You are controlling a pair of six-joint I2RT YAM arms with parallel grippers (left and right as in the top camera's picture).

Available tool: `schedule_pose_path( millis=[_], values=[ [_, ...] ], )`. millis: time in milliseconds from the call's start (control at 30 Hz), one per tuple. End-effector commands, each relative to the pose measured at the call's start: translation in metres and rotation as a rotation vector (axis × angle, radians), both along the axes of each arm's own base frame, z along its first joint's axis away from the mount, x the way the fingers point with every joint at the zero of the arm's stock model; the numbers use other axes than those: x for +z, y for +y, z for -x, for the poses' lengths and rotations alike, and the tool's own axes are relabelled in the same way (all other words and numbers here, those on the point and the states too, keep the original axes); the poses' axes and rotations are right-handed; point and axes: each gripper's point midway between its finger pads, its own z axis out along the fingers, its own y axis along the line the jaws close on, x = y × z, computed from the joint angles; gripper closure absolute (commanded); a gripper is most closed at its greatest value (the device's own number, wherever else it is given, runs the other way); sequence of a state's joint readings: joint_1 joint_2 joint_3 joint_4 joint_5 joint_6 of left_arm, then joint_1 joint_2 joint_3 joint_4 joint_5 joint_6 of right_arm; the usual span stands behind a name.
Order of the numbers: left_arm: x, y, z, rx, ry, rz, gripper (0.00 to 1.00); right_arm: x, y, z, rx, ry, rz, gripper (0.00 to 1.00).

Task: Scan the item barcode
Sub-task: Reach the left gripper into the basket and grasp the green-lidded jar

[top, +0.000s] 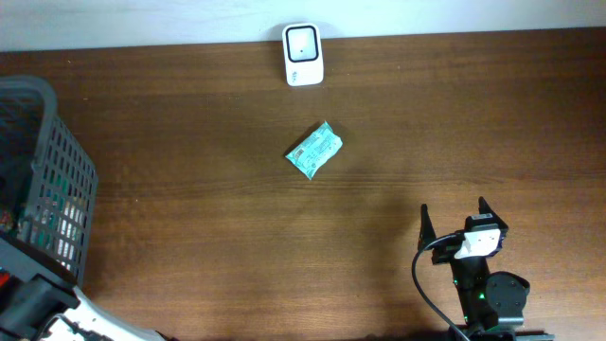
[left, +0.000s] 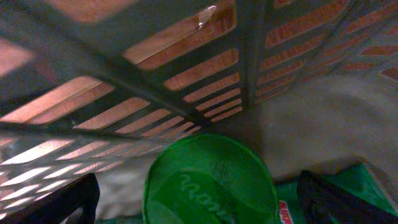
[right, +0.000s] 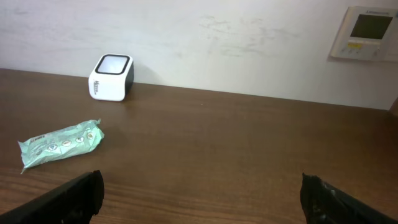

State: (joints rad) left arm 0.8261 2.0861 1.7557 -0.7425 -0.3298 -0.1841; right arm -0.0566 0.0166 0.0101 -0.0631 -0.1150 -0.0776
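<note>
1. The left arm (top: 38,317) is cut off at the near left corner in the overhead view. Only a white and black bit shows, and its gripper cannot be seen from up there.
2. The left wrist camera is dark and blurry. It looks down inside the basket (left: 186,81), and the brown table shows through the slots.
3. The left gripper (left: 202,199) shows just two dark finger ends at the bottom corners. They stand wide apart and hold nothing.
4. The basket (top: 57,180) is dark grey and sits at the left edge of the table (top: 189,114), partly out of the picture.
5. In the basket, under the left gripper, lies a green round thing (left: 211,186). The writing on it is too blurry to read. Other green bits lie around it, and I cannot tell what they are.
6. The green packet (top: 314,152) lies flat in the middle of the table, by itself. Nothing touches it.
7. The white scanner (top: 303,55) stands at the far edge, just past the packet.
8. The right gripper (top: 454,208) is at the near right, well apart from the packet. Its fingers are spread wide and empty.
9. A white wall panel (right: 367,31) is cut off at the far right.
</note>
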Motion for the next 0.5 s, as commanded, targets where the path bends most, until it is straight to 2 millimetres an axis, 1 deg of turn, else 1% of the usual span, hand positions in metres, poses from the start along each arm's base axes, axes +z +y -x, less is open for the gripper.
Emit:
schedule_pose_path(
  millis=[0, 33, 100, 233, 267, 300, 367, 400, 433, 467],
  values=[
    [-0.028, -0.002, -0.003, -0.034, 0.032, 0.048, 0.00, -0.002, 0.002, 0.000, 0.009, 0.005, -0.013, 0.02],
    [-0.031, -0.002, -0.003, -0.036, 0.035, 0.054, 0.00, -0.002, 0.002, 0.000, 0.009, 0.005, -0.013, 0.02],
    [-0.039, -0.003, -0.002, -0.036, 0.046, 0.067, 0.03, -0.002, 0.002, 0.000, 0.009, 0.005, -0.013, 0.02],
    [-0.042, -0.004, -0.002, -0.036, 0.051, 0.074, 0.12, -0.002, 0.002, 0.000, 0.009, 0.005, -0.013, 0.02],
    [-0.042, -0.004, -0.002, -0.038, 0.048, 0.077, 0.16, -0.002, 0.002, 0.000, 0.009, 0.005, -0.013, 0.02],
    [-0.043, -0.006, -0.004, -0.044, 0.040, 0.088, 0.26, -0.002, 0.002, 0.000, 0.009, 0.005, -0.013, 0.02],
    [-0.044, -0.009, -0.006, -0.052, 0.031, 0.103, 0.39, -0.002, 0.002, 0.000, 0.009, 0.005, -0.013, 0.02],
    [-0.045, -0.009, -0.006, -0.054, 0.029, 0.105, 0.44, -0.002, 0.002, 0.000, 0.009, 0.005, -0.013, 0.02],
    [-0.045, -0.009, -0.007, -0.055, 0.026, 0.107, 0.46, -0.002, 0.002, 0.000, 0.009, 0.005, -0.013, 0.02],
    [-0.044, -0.009, -0.007, -0.055, 0.026, 0.106, 0.50, -0.002, 0.002, 0.000, 0.009, 0.005, -0.013, 0.02]
  ],
)
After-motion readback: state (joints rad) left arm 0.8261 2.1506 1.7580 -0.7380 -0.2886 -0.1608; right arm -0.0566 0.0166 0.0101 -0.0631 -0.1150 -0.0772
